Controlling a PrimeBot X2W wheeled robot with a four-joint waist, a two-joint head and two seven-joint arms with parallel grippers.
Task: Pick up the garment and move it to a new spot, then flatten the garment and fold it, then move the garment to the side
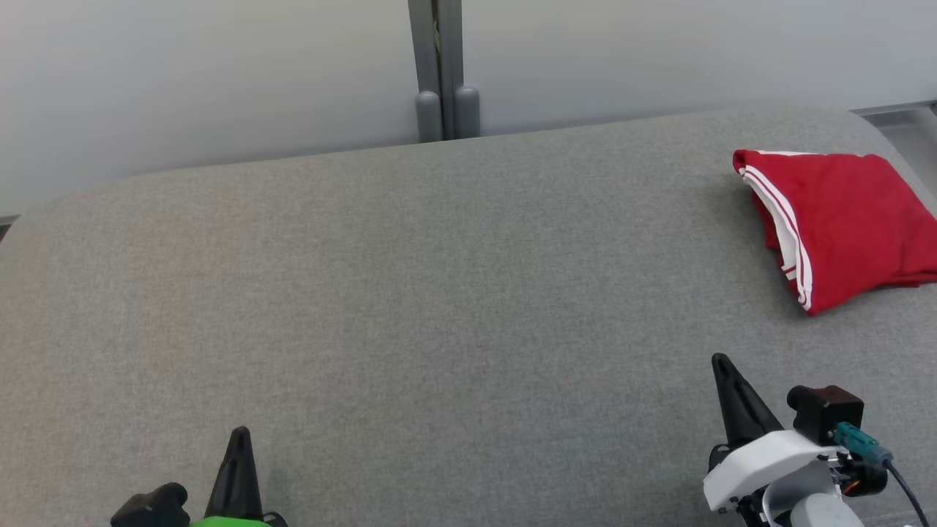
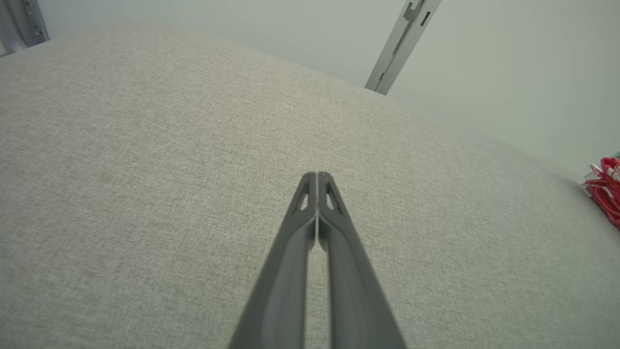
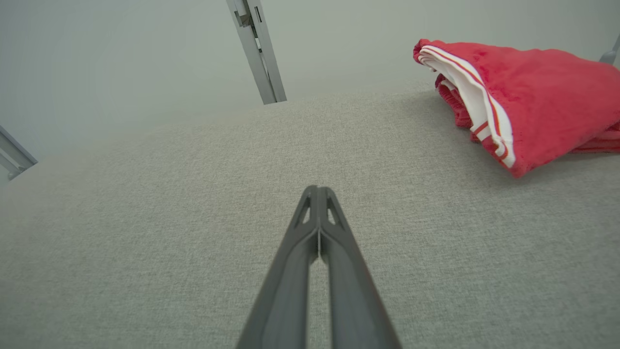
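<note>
Lying folded at far right of grey fabric surface (image 1: pixel 439 293): red garment (image 1: pixel 842 219), right edge cut off by frame. Fingers pressed together, empty, well apart from garment: left gripper (image 1: pixel 239 433), right gripper (image 1: pixel 721 361).

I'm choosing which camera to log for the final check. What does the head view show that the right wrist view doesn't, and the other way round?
Head view over the right wrist view: the left gripper, shut, at the lower left, and the right arm's white wrist housing.
Right wrist view over the head view: a second grey rail at its left edge, and the red garment side-on, its stacked layers visible.
Both: the garment, folded and white-striped, at the right of the grey padded surface; the right gripper, shut and apart from it; the upright grey post.
</note>
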